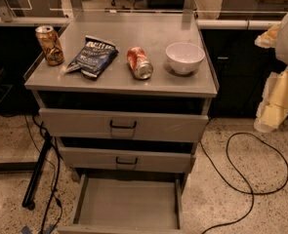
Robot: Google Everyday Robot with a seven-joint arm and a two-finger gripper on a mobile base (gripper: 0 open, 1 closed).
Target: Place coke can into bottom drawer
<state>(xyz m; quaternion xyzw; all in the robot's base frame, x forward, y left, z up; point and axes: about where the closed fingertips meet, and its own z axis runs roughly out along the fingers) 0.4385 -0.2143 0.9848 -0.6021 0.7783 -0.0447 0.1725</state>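
Observation:
The coke can, red-orange with a silver end, lies on its side in the middle of the grey cabinet top. Below, the bottom drawer is pulled out, and its flat grey floor is bare. My gripper, pale yellow and white, hangs at the far right of the camera view. It is off the cabinet's right side, above the level of its top and well away from the can.
A gold-brown can stands upright at the top's left end, with a blue chip bag beside it. A white bowl sits right of the coke can. The two upper drawers are partly out. Black cables loop on the floor.

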